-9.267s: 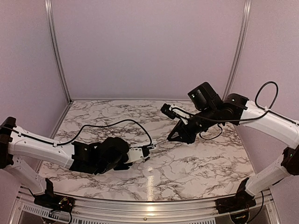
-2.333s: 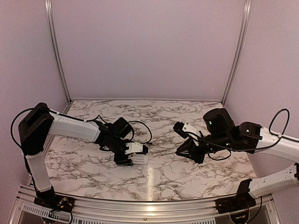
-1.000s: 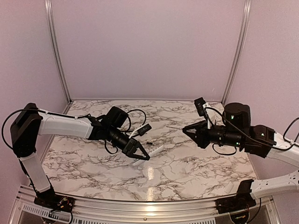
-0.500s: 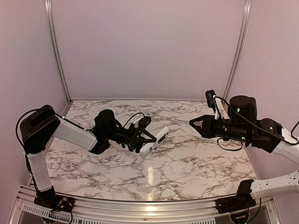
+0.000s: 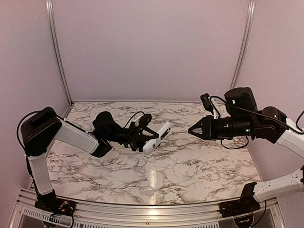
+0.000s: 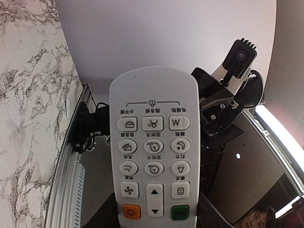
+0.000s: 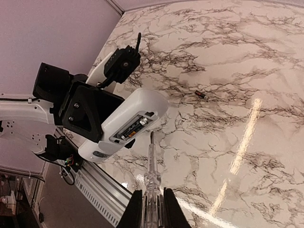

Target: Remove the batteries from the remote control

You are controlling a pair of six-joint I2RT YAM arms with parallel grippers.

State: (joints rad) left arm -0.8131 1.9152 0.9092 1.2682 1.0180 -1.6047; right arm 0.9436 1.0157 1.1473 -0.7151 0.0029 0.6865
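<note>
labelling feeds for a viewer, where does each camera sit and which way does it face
Top external: above and behind the bases, looking down at the table; both arms show, left gripper holding the remote control, right gripper facing it.
Left wrist: on the left arm, facing the remote's button face, the right arm's wrist camera behind it.
Right wrist: on the right arm, facing the remote's open back; its fingers grip a thin tool.
Shared: both wrist views see the remote, opposite faces.

A robot lab cell: a marble-patterned table (image 5: 190, 175) boxed by plain pale walls (image 5: 152, 47) on aluminium posts (image 5: 57, 52), left arm (image 5: 71, 135) and right arm (image 5: 285, 135) bolted at its near edge.
</note>
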